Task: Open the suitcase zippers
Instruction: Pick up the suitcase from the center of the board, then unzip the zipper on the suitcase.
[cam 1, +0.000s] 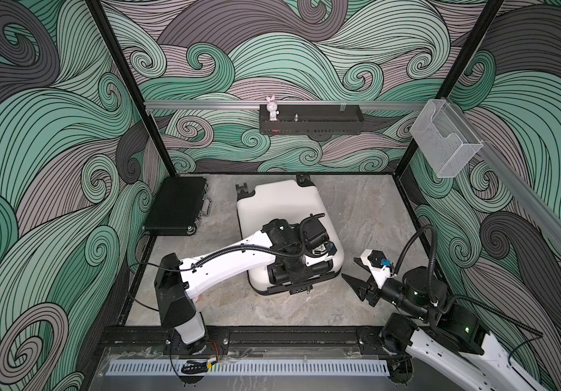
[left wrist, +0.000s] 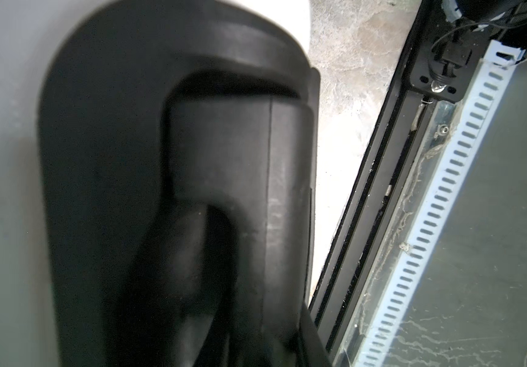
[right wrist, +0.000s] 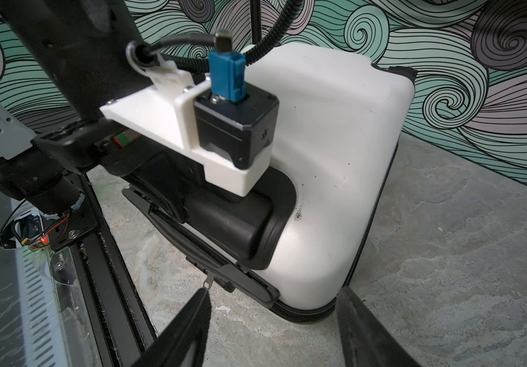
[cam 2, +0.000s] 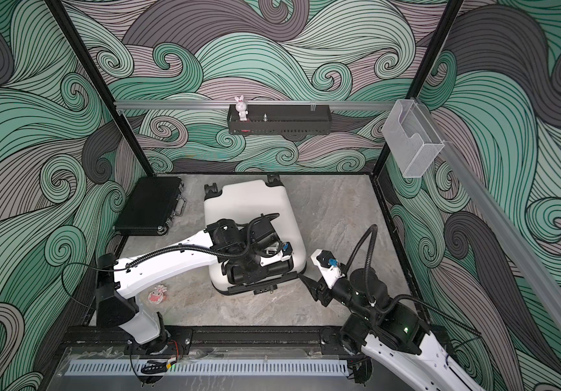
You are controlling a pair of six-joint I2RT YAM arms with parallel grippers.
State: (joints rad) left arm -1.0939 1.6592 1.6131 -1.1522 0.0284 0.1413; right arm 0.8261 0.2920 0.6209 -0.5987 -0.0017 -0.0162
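Patience mattered, we judged: the small white hard-shell suitcase lay mid-table, our left gripper, nearly closed, at its black handle panel toward six o'clock, so our gaping right gripper at four o'clock needed to pinch the small metal zipper pull squarely.

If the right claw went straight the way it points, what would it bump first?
Probably the near rounded corner of the small white hard-shell suitcase, at its black zipper band. The open right claw is already very close to it.
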